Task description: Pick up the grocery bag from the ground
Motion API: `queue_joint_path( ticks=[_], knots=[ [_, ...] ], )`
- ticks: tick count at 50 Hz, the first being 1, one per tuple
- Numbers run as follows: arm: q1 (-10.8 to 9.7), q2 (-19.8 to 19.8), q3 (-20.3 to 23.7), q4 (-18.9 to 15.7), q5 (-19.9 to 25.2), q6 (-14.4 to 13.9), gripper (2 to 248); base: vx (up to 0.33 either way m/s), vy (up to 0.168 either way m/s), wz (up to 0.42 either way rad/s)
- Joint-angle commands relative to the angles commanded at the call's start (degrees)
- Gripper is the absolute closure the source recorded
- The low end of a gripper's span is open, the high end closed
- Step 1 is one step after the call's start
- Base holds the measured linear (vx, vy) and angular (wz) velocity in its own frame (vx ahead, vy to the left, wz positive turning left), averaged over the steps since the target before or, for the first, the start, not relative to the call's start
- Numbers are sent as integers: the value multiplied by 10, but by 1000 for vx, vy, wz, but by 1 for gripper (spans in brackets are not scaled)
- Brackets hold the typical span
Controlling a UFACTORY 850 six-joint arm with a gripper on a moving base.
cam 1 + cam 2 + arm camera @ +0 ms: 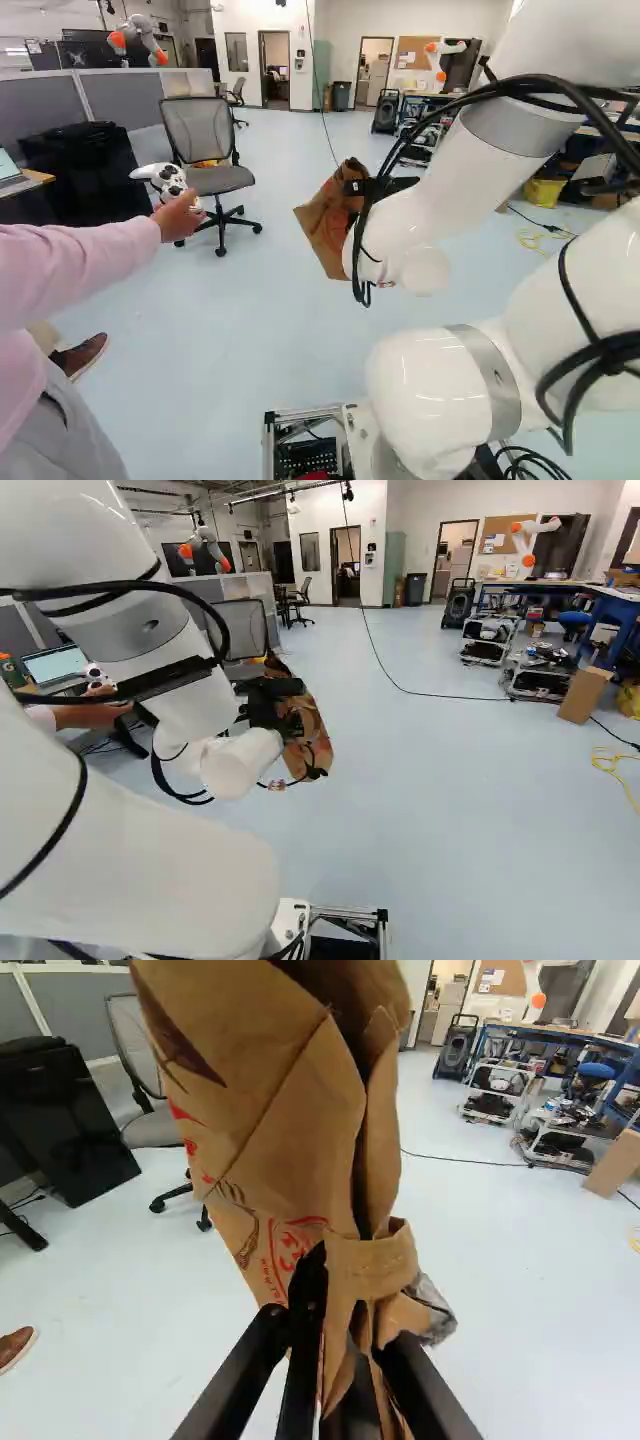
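Holds the grocery bag (322, 222) pinched between both fingers of the gripper (350, 1332), apparently off the floor (250, 330), near the middle of the left base view. Seems late in the lift; calls next for steady gripping.

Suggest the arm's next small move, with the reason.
I'd raise the hand slightly and slowly, then pause to check the grip. It seems to pinch only narrow folds of the paper bag, so a quick pull could slip or tear them. The bag already looks clear of the floor, so a big lift seems unnecessary.
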Motion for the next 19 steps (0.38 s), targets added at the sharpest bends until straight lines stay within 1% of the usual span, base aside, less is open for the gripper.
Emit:
queue_joint_path(
  ticks=[19],
  knots=[
    [0,0,0,0,0,0,228,0,0,0]
  ],
)
